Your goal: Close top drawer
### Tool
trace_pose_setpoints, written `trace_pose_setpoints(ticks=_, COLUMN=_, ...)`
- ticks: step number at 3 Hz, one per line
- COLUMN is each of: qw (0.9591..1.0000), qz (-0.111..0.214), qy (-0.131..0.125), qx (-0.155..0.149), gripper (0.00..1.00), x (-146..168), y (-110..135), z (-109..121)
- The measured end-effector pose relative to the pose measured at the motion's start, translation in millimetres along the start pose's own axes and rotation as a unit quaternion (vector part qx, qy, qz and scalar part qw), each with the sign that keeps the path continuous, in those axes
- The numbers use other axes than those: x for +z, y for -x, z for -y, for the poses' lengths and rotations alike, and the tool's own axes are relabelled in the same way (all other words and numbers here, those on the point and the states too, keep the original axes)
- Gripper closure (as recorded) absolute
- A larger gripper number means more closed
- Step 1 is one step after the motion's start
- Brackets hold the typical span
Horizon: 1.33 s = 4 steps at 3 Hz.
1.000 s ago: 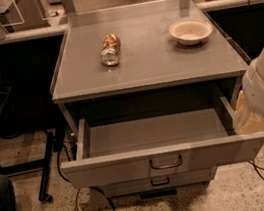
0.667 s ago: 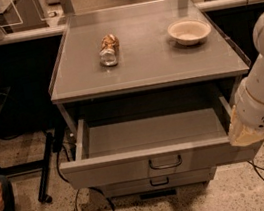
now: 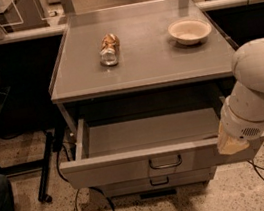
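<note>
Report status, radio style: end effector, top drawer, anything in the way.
End effector at front right corner of top drawer. Drawer open. Can and bowl on cabinet top, off its path.

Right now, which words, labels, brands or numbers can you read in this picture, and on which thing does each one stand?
None can be read.
Can lying on the cabinet top: its wrap is too blurred to read.
Bowl, top drawer, and gripper at the drawer front's right end: no text visible.
</note>
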<state>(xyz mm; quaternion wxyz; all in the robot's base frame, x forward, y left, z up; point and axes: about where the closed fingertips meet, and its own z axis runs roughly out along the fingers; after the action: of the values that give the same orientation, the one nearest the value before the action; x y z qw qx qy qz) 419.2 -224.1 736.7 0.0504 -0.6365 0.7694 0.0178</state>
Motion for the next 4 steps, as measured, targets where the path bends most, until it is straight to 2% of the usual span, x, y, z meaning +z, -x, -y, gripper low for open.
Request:
trace_pose_setpoints(ticks=1, qw=1.0000, qz=0.000, qy=0.000, qx=0.000, gripper=1.00, x=0.0, y=0.0, z=0.0)
trace_pose_setpoints(ticks=2, qw=1.0000, qz=0.003, qy=0.008, qx=0.003, gripper=1.00, x=10.8, y=2.7, z=-10.9)
trace_pose_setpoints(ticks=3, qw=0.9997, qz=-0.001, qy=0.013, qx=0.018, gripper=1.00, x=43.5, y=7.2, z=-8.5)
trace_pose_setpoints(ticks=4, qw=0.9995, qz=-0.008, qy=0.000, qx=0.029, gripper=1.00, x=67.0, y=16.8, z=7.0)
